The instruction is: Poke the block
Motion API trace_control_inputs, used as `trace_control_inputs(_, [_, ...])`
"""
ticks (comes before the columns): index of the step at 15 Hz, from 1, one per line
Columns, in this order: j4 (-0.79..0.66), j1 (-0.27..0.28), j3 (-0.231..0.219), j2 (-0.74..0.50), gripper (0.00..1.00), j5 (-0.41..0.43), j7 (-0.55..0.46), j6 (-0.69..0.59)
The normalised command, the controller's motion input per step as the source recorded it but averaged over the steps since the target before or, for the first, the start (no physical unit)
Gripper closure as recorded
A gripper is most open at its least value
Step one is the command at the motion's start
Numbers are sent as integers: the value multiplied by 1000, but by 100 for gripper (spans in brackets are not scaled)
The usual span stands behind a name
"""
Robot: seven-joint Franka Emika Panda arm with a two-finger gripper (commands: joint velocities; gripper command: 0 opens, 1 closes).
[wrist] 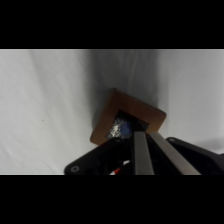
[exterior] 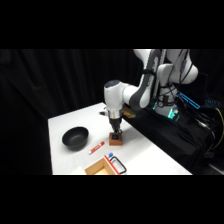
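A white table (exterior: 150,150) is seen with the arm reaching down over its middle. To the left lies a black bowl (exterior: 75,137); nearer, a tan box (exterior: 102,166) and a red-and-white marker (exterior: 96,147). The block (exterior: 116,140) sits mid-table, right of the marker. The gripper (wrist: 150,145) is set directly on its top, fingers (wrist: 141,152) pressed together. The poke itself is judged to be in hand; next, a straight lift clear of the block is called for.

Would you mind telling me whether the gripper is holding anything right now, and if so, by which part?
Nothing is held. The gripper points its shut fingers down at the top of the block, not around it.
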Motion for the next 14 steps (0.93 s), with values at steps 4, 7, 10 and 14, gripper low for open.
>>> trace_control_inputs(4, [-5, -8, 20, -428, 98, -14, -91, -445])
trace_control_inputs(7, [61, -26, 13, -402, 97, -28, -89, -445])
trace_control_inputs(10, [106, -44, 5, -339, 97, -28, -93, -409])
trace_control_inputs(14, [116, -53, 2, -302, 58, -9, -113, -388])
